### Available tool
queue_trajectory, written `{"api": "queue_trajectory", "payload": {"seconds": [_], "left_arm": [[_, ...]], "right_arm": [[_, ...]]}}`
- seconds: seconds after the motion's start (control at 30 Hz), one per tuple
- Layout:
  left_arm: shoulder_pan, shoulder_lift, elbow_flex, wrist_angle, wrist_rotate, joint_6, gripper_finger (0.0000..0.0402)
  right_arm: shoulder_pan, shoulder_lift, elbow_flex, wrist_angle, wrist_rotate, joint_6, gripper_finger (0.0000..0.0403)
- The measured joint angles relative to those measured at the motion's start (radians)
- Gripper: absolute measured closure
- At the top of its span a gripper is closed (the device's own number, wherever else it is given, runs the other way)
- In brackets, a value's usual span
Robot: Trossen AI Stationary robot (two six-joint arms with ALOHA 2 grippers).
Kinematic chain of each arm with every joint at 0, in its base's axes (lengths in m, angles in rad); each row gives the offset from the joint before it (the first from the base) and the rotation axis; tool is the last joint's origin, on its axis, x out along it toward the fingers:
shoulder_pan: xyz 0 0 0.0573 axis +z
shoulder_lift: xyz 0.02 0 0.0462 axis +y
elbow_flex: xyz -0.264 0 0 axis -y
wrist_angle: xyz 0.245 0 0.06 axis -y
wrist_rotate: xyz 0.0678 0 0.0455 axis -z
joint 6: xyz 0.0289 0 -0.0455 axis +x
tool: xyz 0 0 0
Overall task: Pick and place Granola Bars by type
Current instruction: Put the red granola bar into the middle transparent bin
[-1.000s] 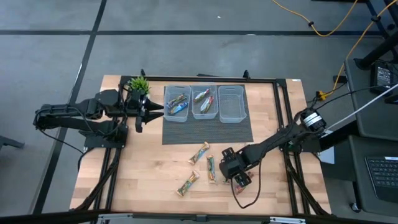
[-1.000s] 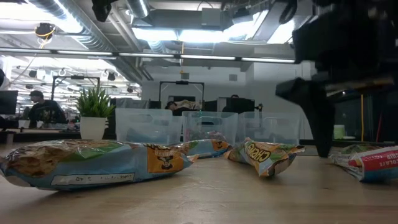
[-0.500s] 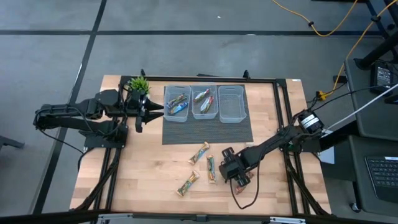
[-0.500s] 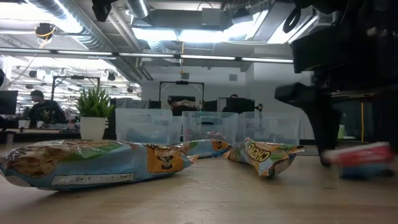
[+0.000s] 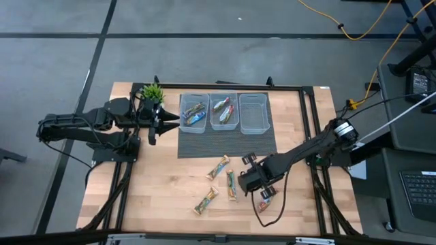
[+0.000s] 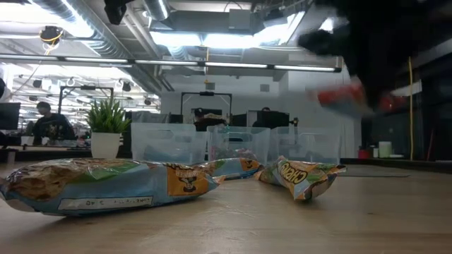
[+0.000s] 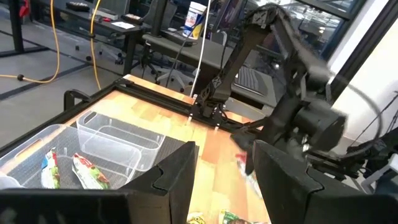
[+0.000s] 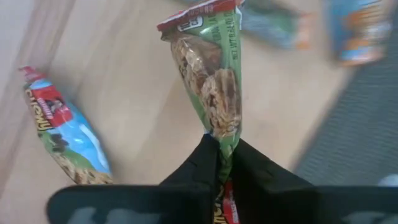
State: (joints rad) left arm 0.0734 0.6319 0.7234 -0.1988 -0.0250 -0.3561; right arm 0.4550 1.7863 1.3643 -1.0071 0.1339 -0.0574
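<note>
At the far left, the left arm waits over the tabletop (image 5: 136, 197) edge beside a small potted plant (image 5: 152, 91), its left gripper (image 5: 172, 121) pointing toward the bins with the fingers parted around nothing; the left wrist view shows the gap between them plainly.

Next come three clear bins on a dark mat (image 5: 227, 141). The left bin (image 5: 193, 113) holds bars, the middle bin (image 5: 223, 111) holds bars, and the right bin (image 5: 255, 113) shows none from above.

On bare wood in front of the mat lie three loose bars: one angled bar (image 5: 219, 167) nearest the mat, one upright bar (image 5: 231, 184) just beside the right arm, and one bar (image 5: 206, 201) nearest the front edge. Open wood stretches to the left of these, well clear of both arms.

The right gripper (image 8: 224, 163) is clamped on the end of a green-wrapped bar (image 8: 211, 74) with red ends; only the right wrist view shows this pinch. The low view catches just a red blur raised above the table. A blue bar (image 8: 59, 140) with a red tip lies on the wood beside it, seen from above near the front right (image 5: 266, 199).

In the low view, "CHEWY" reads on one wrapper (image 6: 300, 176); the wrist view shows part of the same word on the blue bar.
</note>
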Motion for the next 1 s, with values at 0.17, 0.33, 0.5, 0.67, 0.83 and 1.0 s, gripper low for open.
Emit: {"api": "queue_trajectory", "payload": {"seconds": [0.17,0.33,0.5,0.67,0.83,1.0], "left_arm": [[0.0,0.0,0.0,-0.005,0.0,0.003,0.0247],[0.0,0.0,0.0,-0.018,-0.001,0.003,0.0247],[0.0,0.0,0.0,-0.038,-0.002,0.003,0.0247],[0.0,0.0,0.0,-0.043,-0.002,0.003,0.0247],[0.0,0.0,0.0,-0.044,-0.008,0.003,0.0247],[0.0,0.0,0.0,-0.045,-0.008,0.003,0.0247]], "right_arm": [[-0.021,-0.028,0.185,-0.141,0.117,0.055,0.0355],[-0.076,-0.114,0.326,-0.145,0.155,0.176,0.0381],[-0.125,-0.227,0.427,-0.133,0.304,0.272,0.0373],[-0.169,-0.331,0.45,-0.073,0.404,0.245,0.0356],[-0.258,-0.357,0.449,-0.051,0.383,0.181,0.0378],[-0.438,-0.344,0.449,0.04,0.217,0.074,0.0375]]}}
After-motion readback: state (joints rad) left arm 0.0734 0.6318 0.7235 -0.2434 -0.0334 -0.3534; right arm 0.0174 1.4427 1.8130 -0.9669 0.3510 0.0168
